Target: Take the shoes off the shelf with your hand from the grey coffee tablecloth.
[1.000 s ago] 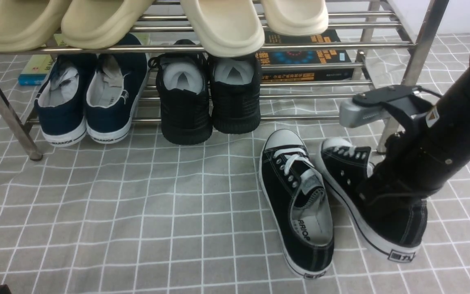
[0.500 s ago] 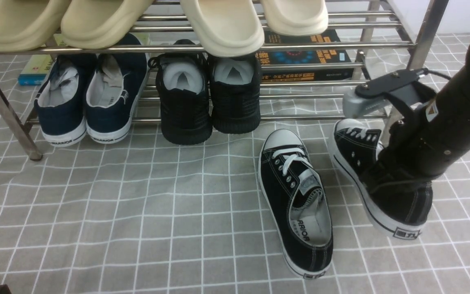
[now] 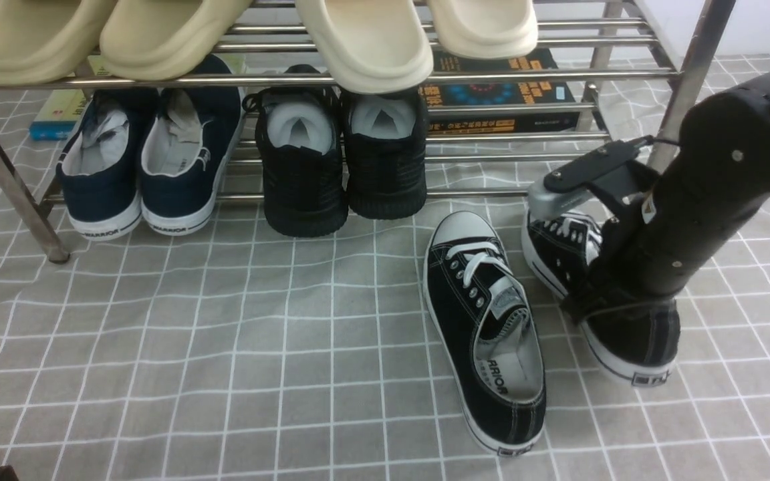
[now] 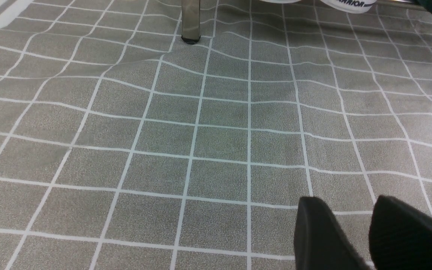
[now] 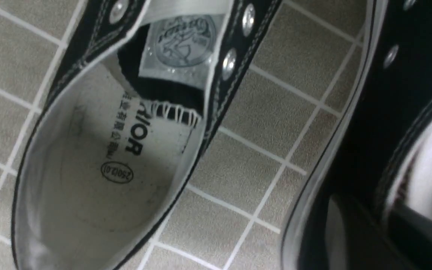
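Left gripper (image 4: 354, 228) sits nearest, at 7 o'clock of the scene. Its two black fingers (image 4: 321, 232) are slightly spread and empty over the grey coffee tablecloth (image 4: 216, 142) that covers the surface. Farther out, toward 5 o'clock, the flat shoe (image 3: 485, 334) lies sole-down on the cloth, opening up, its white toe cap aimed near 12 o'clock. Just beside it at 3 o'clock is the held shoe (image 3: 635, 337). The right gripper (image 3: 599, 304) reaches down into its opening and pinches the canvas side wall, with the heel toward 5 o'clock and the laces toward 11 o'clock. Whether its sole touches the cloth I cannot tell. Both shoes are off the shelf (image 3: 331, 78), which stands beyond at 12 o'clock. Its lower tier carries navy sneakers (image 3: 144, 160), black mesh sneakers (image 3: 341, 167) and books (image 3: 498, 93); beige slippers (image 3: 365, 53) rest on the upper tier.
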